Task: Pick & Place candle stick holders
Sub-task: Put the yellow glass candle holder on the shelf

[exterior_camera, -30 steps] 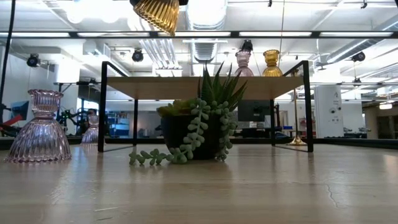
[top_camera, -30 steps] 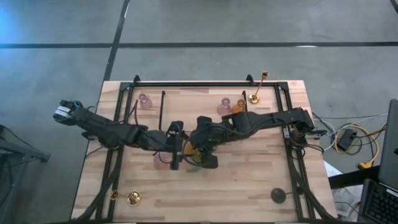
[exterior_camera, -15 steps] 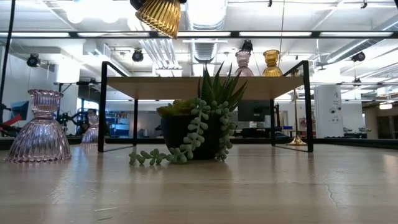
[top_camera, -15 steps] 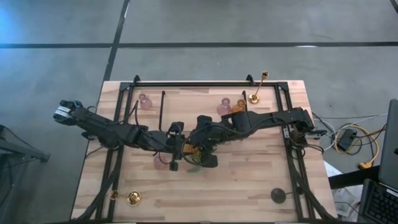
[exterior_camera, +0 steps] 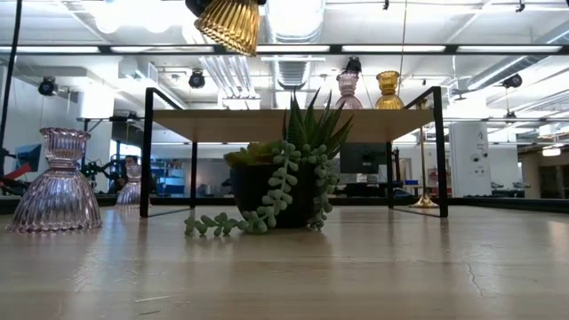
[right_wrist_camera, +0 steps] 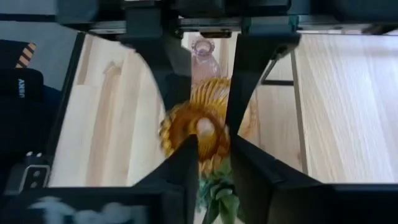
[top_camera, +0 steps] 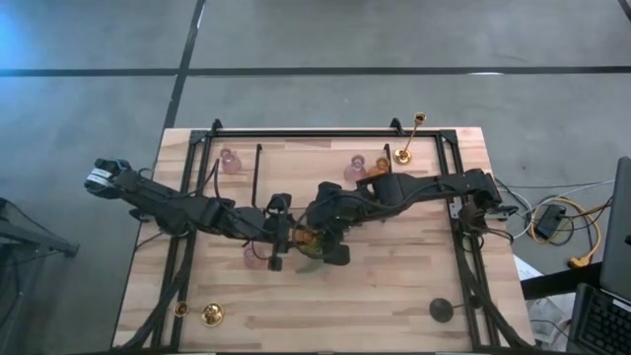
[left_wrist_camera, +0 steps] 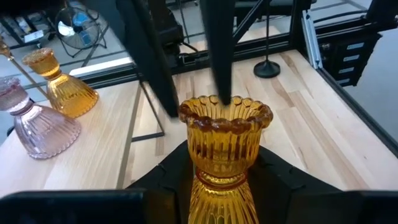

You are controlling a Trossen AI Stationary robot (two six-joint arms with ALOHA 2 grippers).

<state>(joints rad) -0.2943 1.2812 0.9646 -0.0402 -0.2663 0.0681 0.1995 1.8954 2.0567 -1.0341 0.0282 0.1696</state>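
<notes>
Though airborne, amber holder point(left_wrist_camera: 225, 152) upright.

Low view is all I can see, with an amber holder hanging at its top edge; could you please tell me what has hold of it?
Observer: The left gripper is closed on the stem of the amber holder, as the left wrist view shows.
Operator: Where is the right gripper?
Observer: The right gripper is close against that holder, mid-table, over the plant.
Operator: Are any holders out of my sight?
Observer: A black stick holder stands at the lower right corner in the high view.
</notes>
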